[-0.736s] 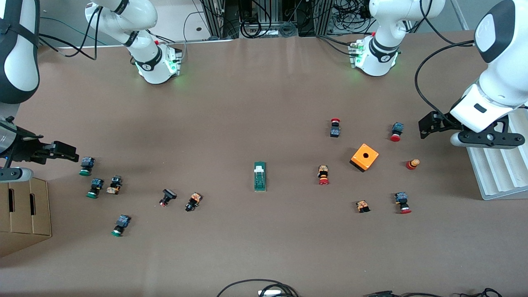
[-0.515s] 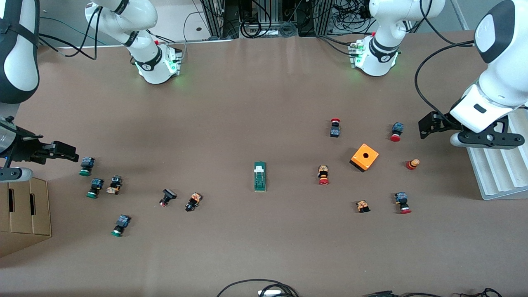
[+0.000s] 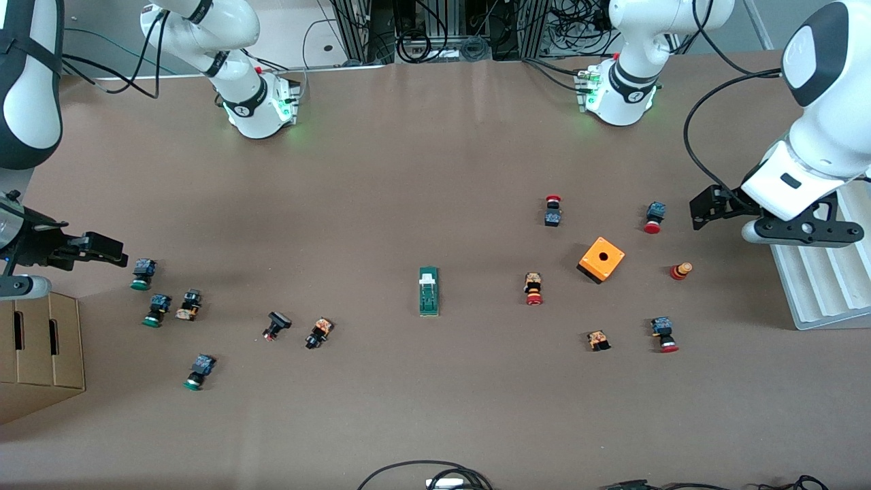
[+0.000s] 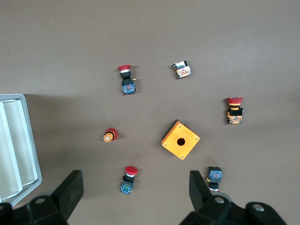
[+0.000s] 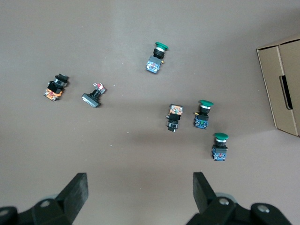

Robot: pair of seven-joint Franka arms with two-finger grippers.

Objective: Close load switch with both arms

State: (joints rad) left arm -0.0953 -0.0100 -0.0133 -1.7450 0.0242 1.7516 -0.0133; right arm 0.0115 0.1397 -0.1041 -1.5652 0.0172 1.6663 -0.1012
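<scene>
The load switch (image 3: 429,291), a narrow green block with a white slider piece, lies flat near the middle of the table; it is out of both wrist views. My left gripper (image 3: 702,207) is open and empty in the air over the left arm's end of the table, above a red push button (image 4: 128,179); it also shows in the left wrist view (image 4: 136,192). My right gripper (image 3: 109,250) is open and empty in the air over bare table at the right arm's end, beside the green push buttons (image 5: 219,146); it also shows in the right wrist view (image 5: 139,190).
An orange box with a hole (image 3: 601,259) and several red push buttons (image 3: 533,288) lie toward the left arm's end. Several green and black buttons (image 3: 156,309) lie toward the right arm's end. A cardboard box (image 3: 41,340) and a white ribbed tray (image 3: 816,279) stand at the table's ends.
Both grippers have shifted only very slightly in the air. Nothing on the table has moved.
</scene>
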